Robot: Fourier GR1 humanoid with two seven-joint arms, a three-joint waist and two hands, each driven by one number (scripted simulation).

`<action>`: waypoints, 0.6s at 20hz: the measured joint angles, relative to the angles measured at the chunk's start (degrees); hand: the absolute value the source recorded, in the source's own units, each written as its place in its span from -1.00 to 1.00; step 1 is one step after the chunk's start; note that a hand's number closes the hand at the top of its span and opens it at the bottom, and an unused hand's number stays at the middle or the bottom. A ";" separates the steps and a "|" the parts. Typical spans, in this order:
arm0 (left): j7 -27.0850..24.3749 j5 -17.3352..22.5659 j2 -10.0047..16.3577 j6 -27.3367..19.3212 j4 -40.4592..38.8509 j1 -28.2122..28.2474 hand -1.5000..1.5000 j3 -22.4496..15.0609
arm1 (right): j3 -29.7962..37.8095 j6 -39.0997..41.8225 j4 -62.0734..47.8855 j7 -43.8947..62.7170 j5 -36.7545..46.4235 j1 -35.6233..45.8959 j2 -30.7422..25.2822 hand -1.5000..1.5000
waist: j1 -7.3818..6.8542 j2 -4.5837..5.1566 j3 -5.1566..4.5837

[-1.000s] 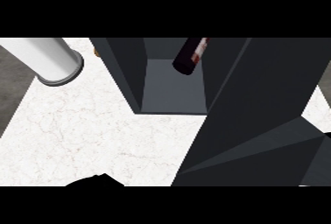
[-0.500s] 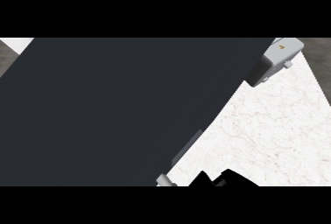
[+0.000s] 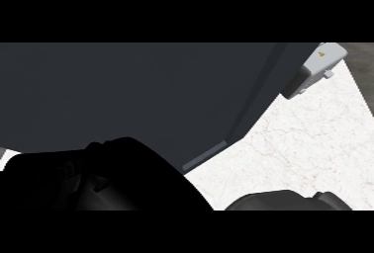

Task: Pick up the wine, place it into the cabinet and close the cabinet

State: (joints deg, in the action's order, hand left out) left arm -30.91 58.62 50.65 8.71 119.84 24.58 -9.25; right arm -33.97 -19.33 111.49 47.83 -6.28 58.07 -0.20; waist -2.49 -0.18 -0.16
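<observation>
Cabinet (image 3: 146,94) shows as a dark panel filling 9 to 1 o'clock, above the white counter (image 3: 306,148). Wine cannot be located. Left hand (image 3: 102,183) at 7 o'clock overlaps the panel. Right hand (image 3: 281,201) sits at 5 o'clock. Whether either is open or closed cannot be told.

Obstacle: dark cabinet panel (image 3: 131,94), filling the upper and left part of the head view, its slanted edge running from top right down toward lower centre. Obstacle: light grey object (image 3: 315,66) at upper right, just beside that edge. Free room: white marble counter (image 3: 306,143), a bare wedge right of the cabinet, widening downward. Left hand (image 3: 102,180) blocks the lower left; right hand (image 3: 281,200) sits under the wedge.
</observation>
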 measured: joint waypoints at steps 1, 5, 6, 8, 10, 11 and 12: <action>0.26 1.13 0.85 1.66 -0.63 0.34 1.00 1.44 | -0.20 -1.39 -2.52 -0.75 0.18 1.97 0.03 1.00 | -0.18 0.02 -0.01; 1.24 4.13 2.75 5.89 -1.63 1.78 1.00 5.21 | 1.40 -4.22 -14.42 -6.08 -0.25 8.25 0.10 1.00 | -0.79 0.26 0.01; 1.41 4.95 3.11 6.97 -2.01 2.08 1.00 6.33 | 1.68 -4.74 -17.28 -7.71 -0.86 9.15 0.11 1.00 | -0.90 0.31 0.02; 1.97 6.06 3.46 8.12 -1.90 2.65 1.00 7.66 | 2.54 -5.98 -23.10 -10.56 -2.56 11.48 0.13 1.00 | -1.17 0.41 0.03; 2.22 6.95 3.63 9.66 -2.63 3.15 1.00 9.20 | 4.09 -5.38 -28.71 -13.86 -4.23 12.66 0.17 1.00 | -1.17 0.51 0.03; 2.34 7.20 3.60 10.36 -3.17 3.25 1.00 9.85 | 4.37 -5.71 -31.40 -15.17 -4.79 13.75 0.17 1.00 | -1.13 0.53 0.04; 2.59 7.87 3.86 11.40 -3.94 3.36 1.00 10.67 | 4.70 -5.80 -34.19 -16.93 -5.33 14.25 0.17 1.00 | -1.22 0.59 0.03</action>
State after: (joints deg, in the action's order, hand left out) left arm -28.32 66.49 54.51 20.12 115.90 27.94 1.41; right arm -29.27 -25.14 77.30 30.90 -11.61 72.32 -0.03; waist -3.71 0.41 -0.13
